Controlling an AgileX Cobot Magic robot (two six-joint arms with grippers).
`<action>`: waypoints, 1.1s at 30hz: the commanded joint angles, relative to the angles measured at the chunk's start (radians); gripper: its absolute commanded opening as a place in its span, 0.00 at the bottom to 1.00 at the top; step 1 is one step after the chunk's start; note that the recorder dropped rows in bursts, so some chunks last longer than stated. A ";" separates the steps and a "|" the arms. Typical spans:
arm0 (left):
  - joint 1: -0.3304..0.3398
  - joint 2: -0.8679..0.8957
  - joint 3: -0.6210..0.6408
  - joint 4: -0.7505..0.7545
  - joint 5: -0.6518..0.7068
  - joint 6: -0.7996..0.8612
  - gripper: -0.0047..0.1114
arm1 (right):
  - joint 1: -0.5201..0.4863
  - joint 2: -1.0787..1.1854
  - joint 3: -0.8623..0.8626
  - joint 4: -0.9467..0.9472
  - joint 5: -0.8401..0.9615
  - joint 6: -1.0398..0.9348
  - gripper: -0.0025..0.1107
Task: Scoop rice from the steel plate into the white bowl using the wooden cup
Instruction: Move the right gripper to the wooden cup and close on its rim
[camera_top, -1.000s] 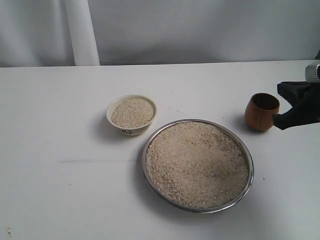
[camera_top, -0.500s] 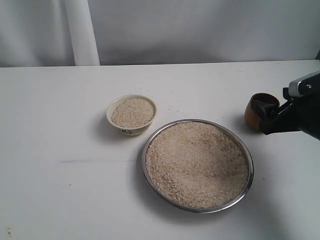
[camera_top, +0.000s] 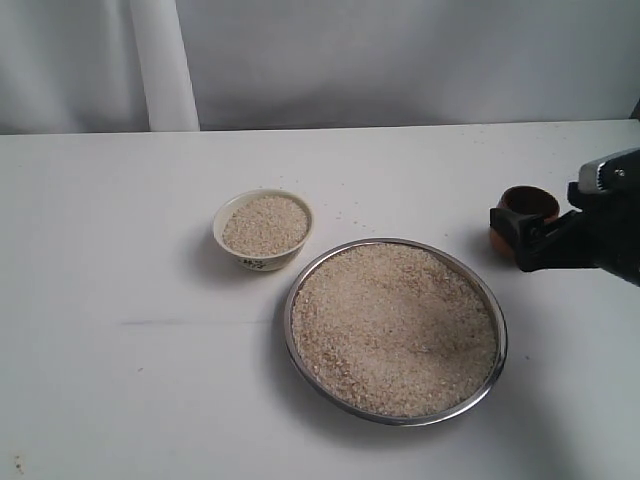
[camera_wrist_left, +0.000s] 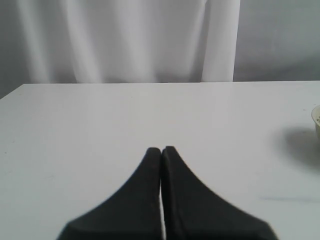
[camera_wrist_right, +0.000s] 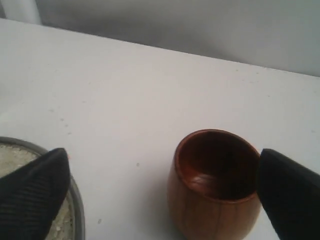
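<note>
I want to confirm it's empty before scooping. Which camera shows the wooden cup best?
The right wrist view: the wooden cup stands upright, its empty inside visible, between the fingers of the open right pincer. The exterior view shows only its rim and some side behind that pincer. The left wrist view misses it.

white table (camera_top: 120, 380) | white bowl (camera_top: 262, 262) centre-left | steel plate (camera_top: 288, 340) near it | wooden cup (camera_top: 528, 203) upright, right

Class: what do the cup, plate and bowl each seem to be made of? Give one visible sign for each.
Wooden cup: wood, smooth reddish-brown, with faint grain lines.
Steel plate: likely steel, with a shiny silver rim.
White bowl: probably glazed ceramic, with a cream-white wall.
</note>
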 joint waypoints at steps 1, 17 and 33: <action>-0.003 -0.003 0.002 0.000 -0.006 -0.004 0.04 | -0.006 0.001 -0.004 -0.005 -0.003 -0.019 0.84; -0.003 -0.003 0.002 0.000 -0.006 -0.004 0.04 | -0.006 0.106 -0.004 0.107 -0.038 -0.145 0.84; -0.003 -0.003 0.002 0.000 -0.006 -0.004 0.04 | -0.006 0.308 -0.099 0.191 -0.162 -0.247 0.84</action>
